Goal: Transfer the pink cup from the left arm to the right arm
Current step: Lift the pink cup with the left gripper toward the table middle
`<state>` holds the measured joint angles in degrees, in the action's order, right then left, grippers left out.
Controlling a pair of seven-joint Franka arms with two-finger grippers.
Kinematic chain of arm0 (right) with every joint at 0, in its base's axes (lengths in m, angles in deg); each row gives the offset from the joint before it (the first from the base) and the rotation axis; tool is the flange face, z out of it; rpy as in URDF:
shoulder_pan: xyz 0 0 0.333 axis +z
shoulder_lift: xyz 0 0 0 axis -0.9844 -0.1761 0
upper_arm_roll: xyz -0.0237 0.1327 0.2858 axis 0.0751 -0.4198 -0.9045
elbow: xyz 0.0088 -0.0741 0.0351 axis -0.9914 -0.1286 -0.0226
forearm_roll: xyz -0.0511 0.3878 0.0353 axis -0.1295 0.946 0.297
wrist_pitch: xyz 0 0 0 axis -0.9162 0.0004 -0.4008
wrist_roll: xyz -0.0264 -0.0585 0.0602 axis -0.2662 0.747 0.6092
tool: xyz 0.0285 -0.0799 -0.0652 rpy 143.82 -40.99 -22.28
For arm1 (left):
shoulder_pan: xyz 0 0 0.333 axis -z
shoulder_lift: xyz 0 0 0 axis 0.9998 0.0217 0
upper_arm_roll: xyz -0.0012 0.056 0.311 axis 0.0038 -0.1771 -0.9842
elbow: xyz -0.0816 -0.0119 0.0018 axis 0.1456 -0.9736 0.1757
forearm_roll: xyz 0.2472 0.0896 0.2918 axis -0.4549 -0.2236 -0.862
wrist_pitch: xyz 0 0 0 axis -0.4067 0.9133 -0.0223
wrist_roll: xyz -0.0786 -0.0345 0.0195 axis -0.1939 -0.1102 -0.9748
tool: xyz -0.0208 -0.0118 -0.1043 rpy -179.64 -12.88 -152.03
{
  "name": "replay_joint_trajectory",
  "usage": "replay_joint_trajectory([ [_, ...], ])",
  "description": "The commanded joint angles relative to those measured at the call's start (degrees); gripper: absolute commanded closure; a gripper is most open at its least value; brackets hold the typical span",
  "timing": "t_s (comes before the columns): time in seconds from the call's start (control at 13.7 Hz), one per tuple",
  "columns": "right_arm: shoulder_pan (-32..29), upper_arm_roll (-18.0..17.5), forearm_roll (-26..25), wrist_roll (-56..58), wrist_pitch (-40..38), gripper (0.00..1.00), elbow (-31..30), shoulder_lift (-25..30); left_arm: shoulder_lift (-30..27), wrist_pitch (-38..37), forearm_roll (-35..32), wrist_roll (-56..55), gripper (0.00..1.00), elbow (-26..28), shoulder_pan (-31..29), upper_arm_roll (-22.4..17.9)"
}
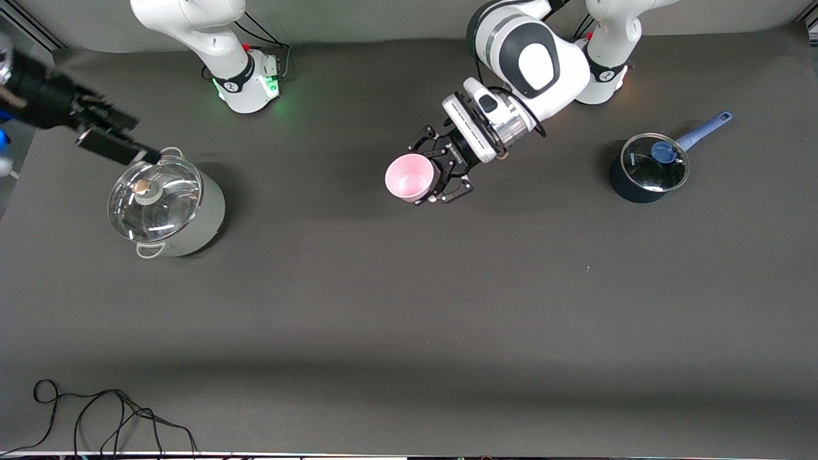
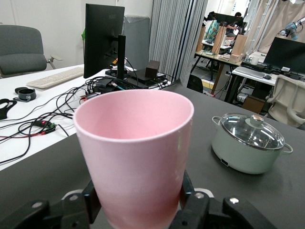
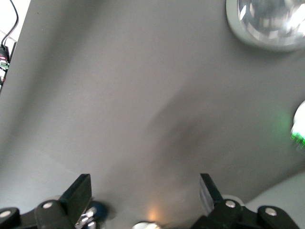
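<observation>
Surface (image 1: pixel 409 306): dark mat. Lidded grey pot (image 1: pixel 167 207) just beneath right gripper (image 1: pixel 118 137), fingers spread, empty, waiting. Left gripper (image 1: pixel 439 176) clamped on pink cup (image 1: pixel 409 177), lifted mid-surface, mouth facing away from the wrist. Cup: likely light, rigid, smooth plastic; best taken at the free upper wall.

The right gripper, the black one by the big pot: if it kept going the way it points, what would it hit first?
Probably the bare table: the open right gripper shows only mat ahead, the pot off at the edge.
</observation>
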<state>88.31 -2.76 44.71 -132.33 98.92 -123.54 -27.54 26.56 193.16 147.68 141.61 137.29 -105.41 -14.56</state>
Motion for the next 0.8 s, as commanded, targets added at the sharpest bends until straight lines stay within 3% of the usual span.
replay_joint_trajectory([
  [0.0, 5.76, 0.51, 3.01, -16.26, -0.66, 0.0, 7.11, -4.54, 0.08, 1.81, 0.95, -0.7, 0.46, -1.84, 1.71, -0.53],
  [0.36, 18.94, 0.43, 3.01, -31.61, 0.75, 0.0, 16.97, -13.5, 0.25, 2.61, 0.95, -0.7, 0.45, -1.93, 2.42, -0.7],
  [0.73, 24.67, 0.42, 2.57, -32.92, 2.85, 0.0, 17.24, -18.08, 0.26, 2.69, 0.95, -0.7, 0.45, -2.02, 2.42, -0.7],
])
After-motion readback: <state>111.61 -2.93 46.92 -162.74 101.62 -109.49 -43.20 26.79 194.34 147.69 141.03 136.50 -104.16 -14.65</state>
